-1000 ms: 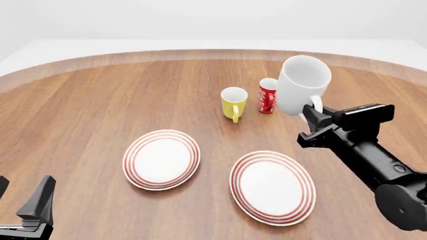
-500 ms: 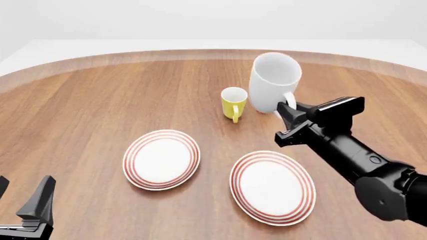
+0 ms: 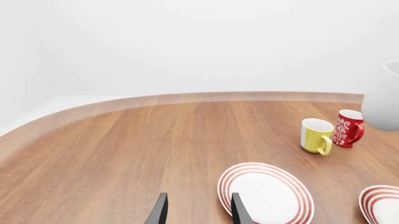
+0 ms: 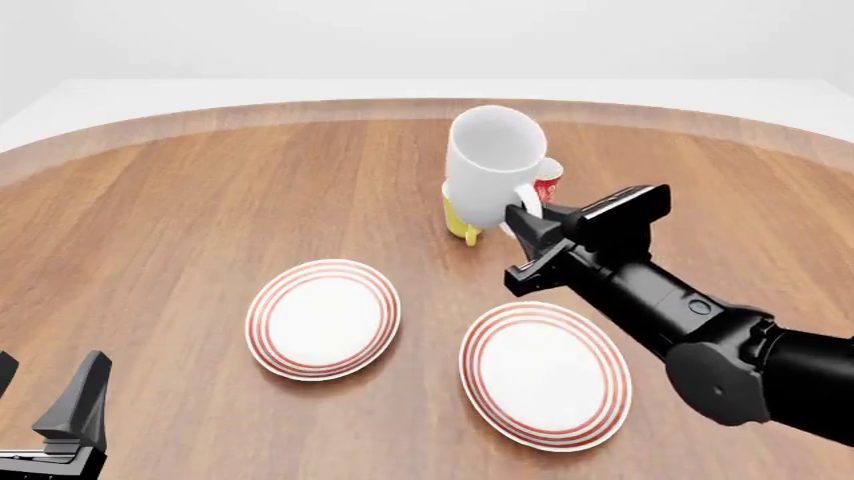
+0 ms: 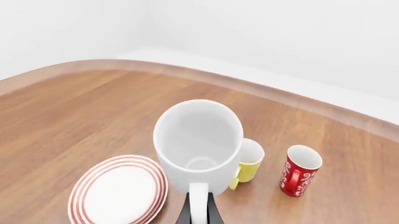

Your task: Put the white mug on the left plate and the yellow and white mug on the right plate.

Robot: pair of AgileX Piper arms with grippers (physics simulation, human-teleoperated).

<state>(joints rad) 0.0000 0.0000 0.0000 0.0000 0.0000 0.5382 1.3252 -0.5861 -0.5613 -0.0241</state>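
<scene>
My right gripper (image 4: 523, 213) is shut on the handle of the large white mug (image 4: 490, 158) and holds it upright in the air, in front of the small yellow and white mug (image 4: 459, 224), which is mostly hidden behind it. In the right wrist view the white mug (image 5: 198, 142) hangs beside the left plate (image 5: 118, 191), with the yellow and white mug (image 5: 247, 164) behind it. The left plate (image 4: 323, 318) and the right plate (image 4: 545, 373) lie bare on the table. My left gripper (image 4: 47, 420) is open and empty at the near left; its fingertips (image 3: 236, 211) show in the left wrist view.
A red mug (image 4: 546, 186) with a white inside stands right of the yellow and white mug, partly hidden; it also shows in the left wrist view (image 3: 347, 129) and the right wrist view (image 5: 299, 170). The wooden table's edge (image 4: 200, 118) runs straight across the back.
My right gripper has carried the white mug leftward, from over the red mug to in front of the yellow and white mug. The left arm has not moved.
</scene>
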